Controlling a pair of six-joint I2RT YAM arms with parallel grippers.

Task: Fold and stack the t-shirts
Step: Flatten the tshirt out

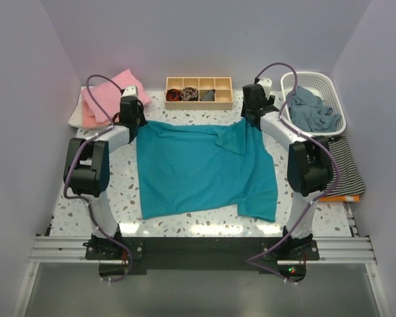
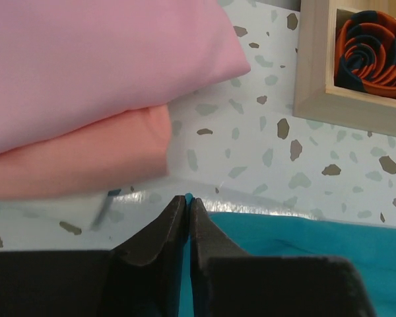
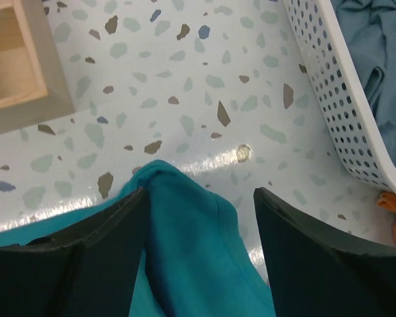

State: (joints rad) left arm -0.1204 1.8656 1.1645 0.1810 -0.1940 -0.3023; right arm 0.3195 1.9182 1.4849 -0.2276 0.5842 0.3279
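Across the middle of the table, seen from above, the teal t-shirt lies spread and unfolded, with one far corner flopped back onto itself. The left gripper sits at its far left corner and the right gripper at its far right. A folded pink t-shirt tops a small stack at far left, and more cloth waits in the white basket.

Left wrist view: the jaws are pressed together, pinching a sliver of teal cloth. Just beyond them the peach t-shirt lies under the pink one.

Right wrist view: the jaws stand apart with a teal bunch between them, unclamped.

Some shirts look stacked already, while folding of the teal one seems barely begun.
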